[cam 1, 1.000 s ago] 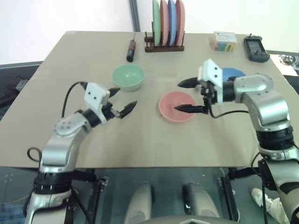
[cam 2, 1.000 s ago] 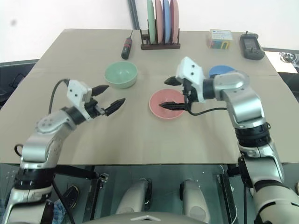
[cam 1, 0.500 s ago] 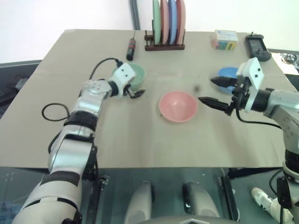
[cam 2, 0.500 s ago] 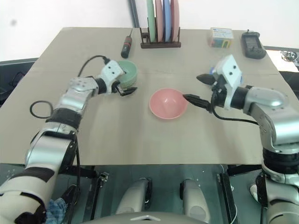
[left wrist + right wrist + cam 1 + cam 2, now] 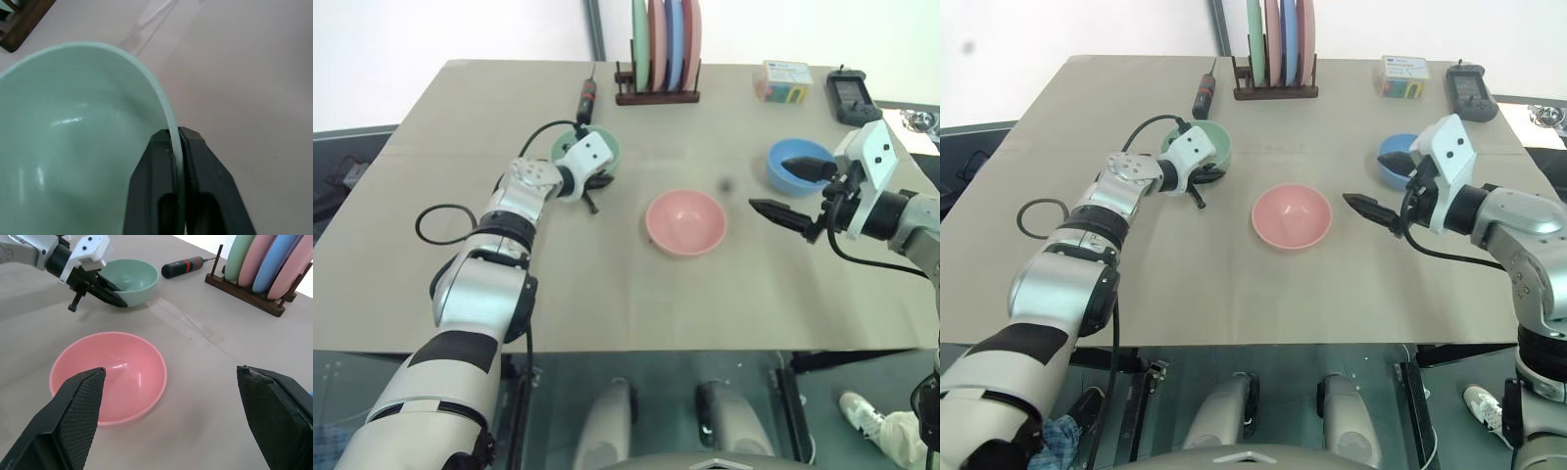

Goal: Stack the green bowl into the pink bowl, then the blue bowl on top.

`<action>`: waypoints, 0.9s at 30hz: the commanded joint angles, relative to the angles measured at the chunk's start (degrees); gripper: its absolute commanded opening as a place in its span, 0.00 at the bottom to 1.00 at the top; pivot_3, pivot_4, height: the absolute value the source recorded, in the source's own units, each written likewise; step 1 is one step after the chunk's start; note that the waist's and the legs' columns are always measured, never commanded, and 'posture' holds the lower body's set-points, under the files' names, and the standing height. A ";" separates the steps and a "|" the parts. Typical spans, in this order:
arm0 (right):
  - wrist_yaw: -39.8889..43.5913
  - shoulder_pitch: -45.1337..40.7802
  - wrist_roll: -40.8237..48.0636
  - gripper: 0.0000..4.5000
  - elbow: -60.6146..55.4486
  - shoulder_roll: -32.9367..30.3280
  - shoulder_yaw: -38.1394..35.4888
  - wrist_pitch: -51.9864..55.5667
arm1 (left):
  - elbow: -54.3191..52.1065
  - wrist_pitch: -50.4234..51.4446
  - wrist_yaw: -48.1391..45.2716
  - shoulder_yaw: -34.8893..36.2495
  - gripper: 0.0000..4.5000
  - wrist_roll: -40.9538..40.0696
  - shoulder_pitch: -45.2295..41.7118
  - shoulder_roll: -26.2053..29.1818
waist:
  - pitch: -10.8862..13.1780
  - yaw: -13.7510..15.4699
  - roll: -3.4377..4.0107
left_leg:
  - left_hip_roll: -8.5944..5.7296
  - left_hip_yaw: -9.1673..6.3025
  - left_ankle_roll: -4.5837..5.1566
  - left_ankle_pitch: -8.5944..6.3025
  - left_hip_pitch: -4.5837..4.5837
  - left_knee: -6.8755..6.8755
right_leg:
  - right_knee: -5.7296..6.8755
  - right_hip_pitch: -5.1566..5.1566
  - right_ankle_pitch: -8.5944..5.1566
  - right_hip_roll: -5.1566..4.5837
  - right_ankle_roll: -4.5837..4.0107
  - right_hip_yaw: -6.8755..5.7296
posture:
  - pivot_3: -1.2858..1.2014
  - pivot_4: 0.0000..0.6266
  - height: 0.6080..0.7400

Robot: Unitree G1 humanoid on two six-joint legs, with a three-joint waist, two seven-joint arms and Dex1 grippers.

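standing on the tan table (image 5: pixel 460 117), mouth up, all three round bowls have no long axis. salmon-pink plastic bowl (image 5: pixel 685 222) waits centre as the base; pale mint-green plastic bowl (image 5: pixel 604 149) left-rear; sky-blue plastic bowl (image 5: pixel 790 166) right. left gripper (image 5: pixel 176 147) pinches the green rim for lifting; right gripper (image 5: pixel 800 191) gapes empty beside blue.

The green bowl (image 5: pixel 586 155), pale mint, sits upright at about ten o'clock from the pink bowl (image 5: pixel 685 222), which rests upright and empty at the table's middle. The sky-blue blue bowl (image 5: pixel 797 164) stands upright at about two o'clock from the pink one, well apart.
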 commanded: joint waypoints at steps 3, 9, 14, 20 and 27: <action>-1.13 -0.27 1.71 0.99 -1.01 -1.70 -1.46 -1.39 | -4.88 -4.48 -5.85 -0.29 0.00 0.28 -3.60 -1.16 | 0.00 0.10 0.00 | 0.00 0.00 0.00 0.00 -0.01 0.00 | -0.01 0.00 0.00 0.00 0.00 0.00 | 0.52 0.24 1.00; -1.73 -1.09 2.67 0.99 -0.26 -2.27 -0.57 -1.85 | -20.82 -4.62 -17.61 -1.14 0.00 -2.77 -2.55 -4.18 | 0.02 0.17 -0.03 | -0.01 -0.02 0.00 0.00 -0.09 0.04 | -0.05 0.00 0.00 -0.03 0.00 -0.02 | 0.52 0.24 1.00; -2.05 -1.24 3.01 0.99 0.00 -2.39 0.26 -2.29 | -37.90 -1.19 -25.54 -3.75 0.00 -6.28 2.35 -5.82 | 0.01 -0.28 0.00 | 0.00 0.02 0.00 0.00 0.00 0.02 | 0.00 0.00 0.00 -0.02 -0.01 0.04 | 0.52 0.24 1.00; -2.72 -0.95 3.30 0.99 -0.29 -2.87 0.55 -2.36 | -58.07 6.73 -36.34 -8.76 0.00 -10.65 10.08 -2.51 | 0.02 -1.05 0.01 | 0.02 0.04 0.01 0.01 0.04 0.05 | 0.09 0.01 0.00 0.01 -0.01 0.08 | 0.52 0.24 1.00; -2.82 -0.40 3.64 0.99 -0.36 -3.28 0.59 -2.55 | -62.90 10.90 -39.29 -9.60 0.24 -11.97 12.30 1.17 | 0.01 -1.16 0.02 | 0.02 0.03 0.01 0.01 0.06 0.11 | 0.08 0.04 0.00 0.01 0.00 0.08 | 0.52 0.24 1.00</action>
